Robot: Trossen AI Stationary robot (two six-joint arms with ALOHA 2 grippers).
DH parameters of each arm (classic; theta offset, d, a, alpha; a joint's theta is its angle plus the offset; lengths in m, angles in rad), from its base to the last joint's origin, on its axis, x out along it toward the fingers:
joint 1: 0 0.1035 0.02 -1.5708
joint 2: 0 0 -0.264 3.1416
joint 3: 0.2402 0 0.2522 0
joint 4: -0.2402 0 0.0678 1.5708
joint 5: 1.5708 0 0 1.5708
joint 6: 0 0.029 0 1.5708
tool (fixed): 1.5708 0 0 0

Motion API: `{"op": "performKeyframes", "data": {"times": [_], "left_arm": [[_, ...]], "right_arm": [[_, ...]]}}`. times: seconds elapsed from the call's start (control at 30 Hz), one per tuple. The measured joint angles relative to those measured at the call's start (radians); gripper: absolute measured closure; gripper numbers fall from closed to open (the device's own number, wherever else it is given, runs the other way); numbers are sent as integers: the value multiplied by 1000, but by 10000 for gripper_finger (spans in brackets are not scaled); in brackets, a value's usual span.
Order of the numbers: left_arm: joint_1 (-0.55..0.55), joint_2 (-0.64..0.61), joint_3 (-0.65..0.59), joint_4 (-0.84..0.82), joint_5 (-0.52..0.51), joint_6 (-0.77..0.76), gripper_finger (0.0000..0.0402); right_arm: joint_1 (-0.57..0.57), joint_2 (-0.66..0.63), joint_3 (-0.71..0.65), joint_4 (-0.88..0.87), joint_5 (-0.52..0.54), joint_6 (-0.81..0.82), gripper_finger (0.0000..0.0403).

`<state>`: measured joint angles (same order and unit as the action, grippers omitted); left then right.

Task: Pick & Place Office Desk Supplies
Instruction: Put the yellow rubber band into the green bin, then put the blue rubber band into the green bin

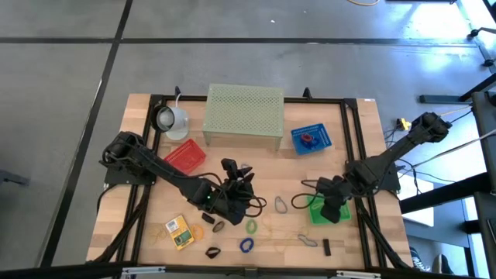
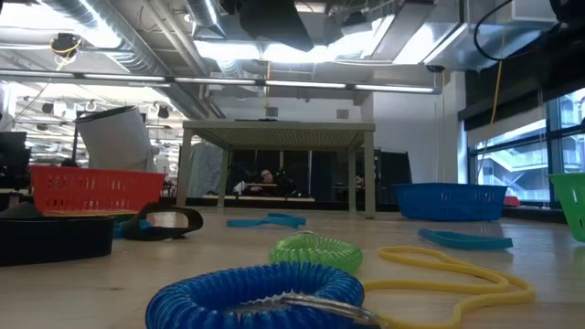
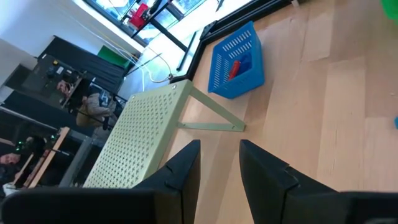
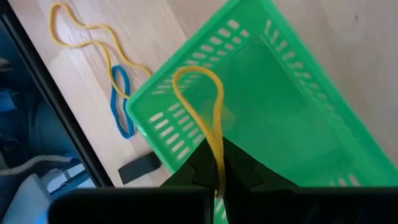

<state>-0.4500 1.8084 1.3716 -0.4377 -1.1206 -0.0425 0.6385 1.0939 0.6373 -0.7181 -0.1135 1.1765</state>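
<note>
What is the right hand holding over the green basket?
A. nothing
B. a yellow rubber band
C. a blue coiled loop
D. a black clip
B: in the right wrist view the right hand is shut on a yellow rubber band whose loop hangs above the green basket.

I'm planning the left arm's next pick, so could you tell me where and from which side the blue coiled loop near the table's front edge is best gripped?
Judging by its pose, the blue coiled loop lies flat as an open ring, so come straight down from above and pinch one side of the coil, one finger inside the ring and one outside. The far side, toward the green coiled loop, seems handiest for the left gripper.
</note>
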Motion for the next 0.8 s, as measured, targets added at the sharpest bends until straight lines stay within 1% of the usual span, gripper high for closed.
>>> {"op": "performKeyframes", "data": {"times": [0.2,0.33,0.67,0.8], "left_arm": [[0,0,0,0,0,0,297],[0,0,0,0,0,-10,297],[0,0,0,-1,0,-23,297],[0,0,0,-10,0,-23,297]], "right_arm": [[6,0,0,0,-9,-3,384],[6,0,0,0,-10,-6,368],[6,0,0,0,-7,-10,279],[6,0,0,20,-28,-7,255]]}}
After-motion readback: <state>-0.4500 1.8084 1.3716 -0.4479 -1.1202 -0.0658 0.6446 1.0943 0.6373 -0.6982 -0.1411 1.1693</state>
